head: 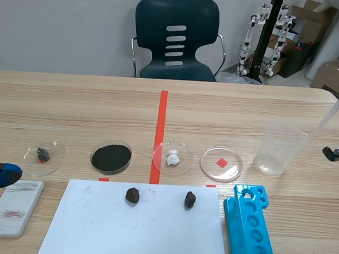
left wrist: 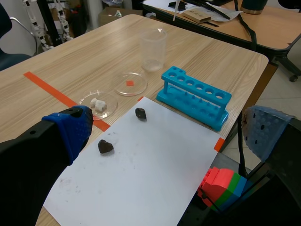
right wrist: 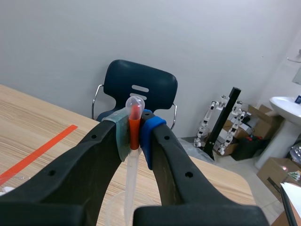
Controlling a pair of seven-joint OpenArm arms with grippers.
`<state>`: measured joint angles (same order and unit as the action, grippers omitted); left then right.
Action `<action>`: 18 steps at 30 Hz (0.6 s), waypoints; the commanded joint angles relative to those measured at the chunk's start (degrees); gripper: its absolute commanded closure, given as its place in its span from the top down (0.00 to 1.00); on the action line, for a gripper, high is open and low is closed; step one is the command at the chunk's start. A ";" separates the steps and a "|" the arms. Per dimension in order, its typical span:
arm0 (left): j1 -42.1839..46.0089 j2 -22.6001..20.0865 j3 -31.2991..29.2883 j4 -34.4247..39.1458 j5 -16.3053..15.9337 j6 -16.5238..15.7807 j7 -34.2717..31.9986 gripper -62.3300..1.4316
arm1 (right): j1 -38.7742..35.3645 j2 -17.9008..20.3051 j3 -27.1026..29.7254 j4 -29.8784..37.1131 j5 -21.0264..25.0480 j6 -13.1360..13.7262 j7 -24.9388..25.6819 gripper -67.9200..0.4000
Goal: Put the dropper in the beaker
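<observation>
Ahead of my left fingers I count four round dishes, three dark stones, one paper sheet, one blue rack, one beaker and one chair. Beside them lies one white tile. Between my right fingers is one dropper.

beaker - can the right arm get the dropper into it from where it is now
Probably yes. The right gripper is shut on the dropper, whose tip hangs just beside the beaker rim. The beaker stands upright, mouth open, with nothing over it or between the two.
</observation>
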<state>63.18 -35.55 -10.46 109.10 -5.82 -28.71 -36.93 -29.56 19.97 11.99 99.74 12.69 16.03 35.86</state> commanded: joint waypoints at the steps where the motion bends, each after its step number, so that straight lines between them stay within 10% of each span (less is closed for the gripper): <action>1: 0.44 0.44 0.22 0.44 -0.55 -0.15 -0.94 1.00 | 1.01 2.10 0.07 -0.55 1.33 -0.15 0.52 0.02; 18: 0.44 0.44 0.22 0.44 -0.55 -0.15 -0.92 1.00 | 14.67 2.73 -5.57 -12.66 2.25 0.00 -0.74 0.02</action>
<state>63.18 -35.57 -10.46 109.10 -5.82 -28.71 -36.93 -15.88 22.24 6.28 86.63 14.41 16.25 34.37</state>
